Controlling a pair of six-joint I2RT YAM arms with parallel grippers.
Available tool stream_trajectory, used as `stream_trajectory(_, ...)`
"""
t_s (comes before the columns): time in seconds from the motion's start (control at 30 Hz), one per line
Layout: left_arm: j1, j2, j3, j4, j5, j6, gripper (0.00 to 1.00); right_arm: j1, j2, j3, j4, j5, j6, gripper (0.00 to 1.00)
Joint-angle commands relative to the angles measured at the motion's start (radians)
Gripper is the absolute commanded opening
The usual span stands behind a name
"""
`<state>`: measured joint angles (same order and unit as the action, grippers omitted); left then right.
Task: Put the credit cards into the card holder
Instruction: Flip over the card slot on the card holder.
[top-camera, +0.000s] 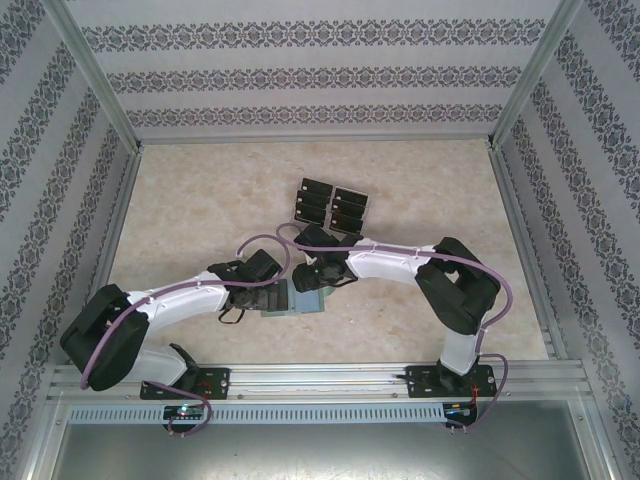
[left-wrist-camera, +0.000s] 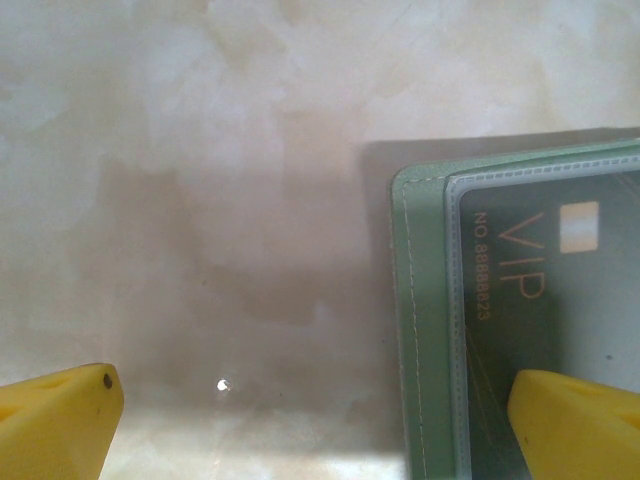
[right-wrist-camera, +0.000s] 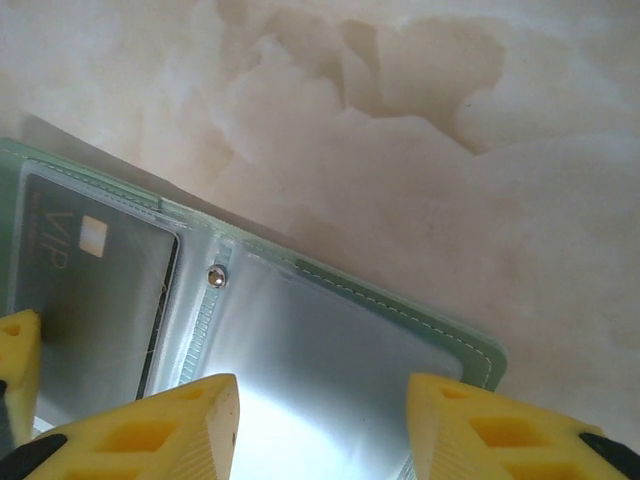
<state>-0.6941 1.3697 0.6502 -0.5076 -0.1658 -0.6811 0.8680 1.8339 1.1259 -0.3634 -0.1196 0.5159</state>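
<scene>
I see my left claw spread wide astride the card holder edge, VIP card sleeved inside, right claw half-spread over its clear pocket, loose credit cards on the table at 12 o'clock of it

The top view is bright and even, with only soft, short shadows under the arms on the desk. The left wrist view is dimmer and hazy; a broad dull shadow lies on the desk beside the card holder. In the right wrist view white glare covers its clear sleeve, and the yellow fingers look blurred.
</scene>
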Motion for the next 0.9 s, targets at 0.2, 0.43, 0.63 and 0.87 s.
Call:
stream_trajectory(0.2,-0.015,-0.007,-0.021,0.002,-0.011,-0.005,1.00,0.000,0.037,-0.016,0.008,-0.004,-0.012,0.47)
stream_trajectory(0.43,-0.015,-0.004,-0.019,0.003,-0.011,-0.006,1.00,0.006,0.034,-0.038,0.032,-0.040,0.001,0.37)
stream_trajectory(0.63,-0.015,-0.002,-0.019,0.003,-0.010,-0.008,1.00,0.006,0.007,-0.047,0.073,-0.117,0.042,0.34)
stream_trajectory(0.87,-0.015,-0.002,-0.018,0.003,-0.009,-0.008,1.00,0.006,0.015,-0.052,0.143,-0.220,0.105,0.37)
